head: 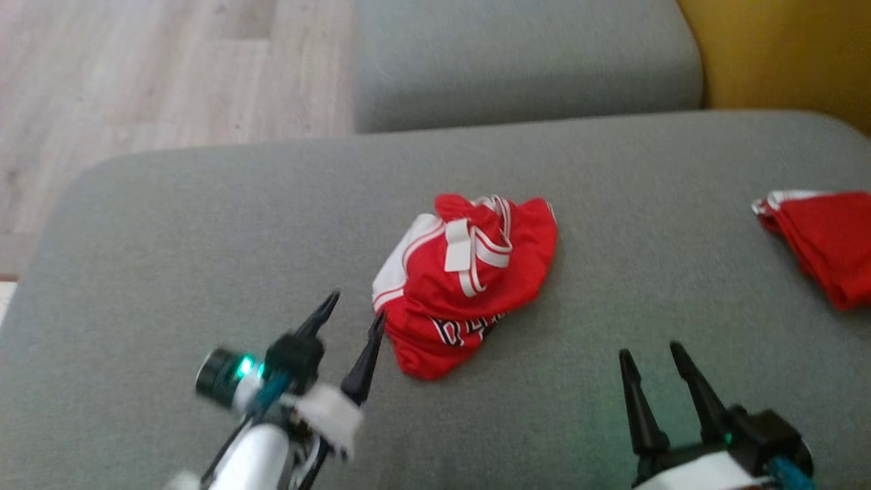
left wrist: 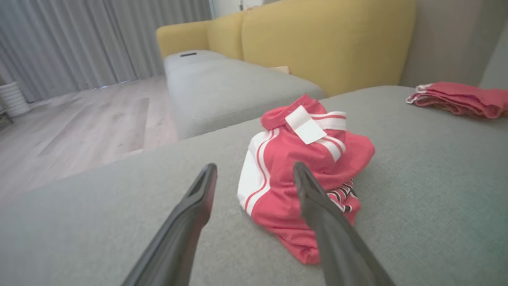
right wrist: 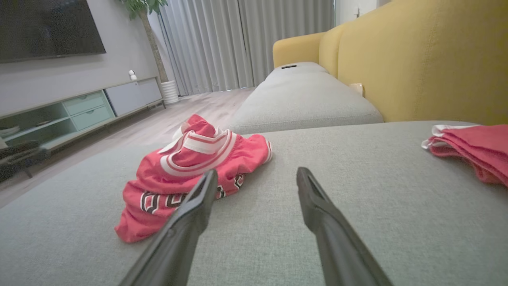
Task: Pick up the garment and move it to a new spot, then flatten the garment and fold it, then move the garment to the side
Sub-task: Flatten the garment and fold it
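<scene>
Left gripper and right gripper, jaws wide, empty, near crumpled garment; folded garment makes two; right wrist view adds one TV.

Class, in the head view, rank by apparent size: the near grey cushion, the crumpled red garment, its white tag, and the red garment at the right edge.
1. near grey cushion
2. crumpled red garment
3. red garment at the right edge, cut off by the frame, so unsure
4. white tag
</scene>
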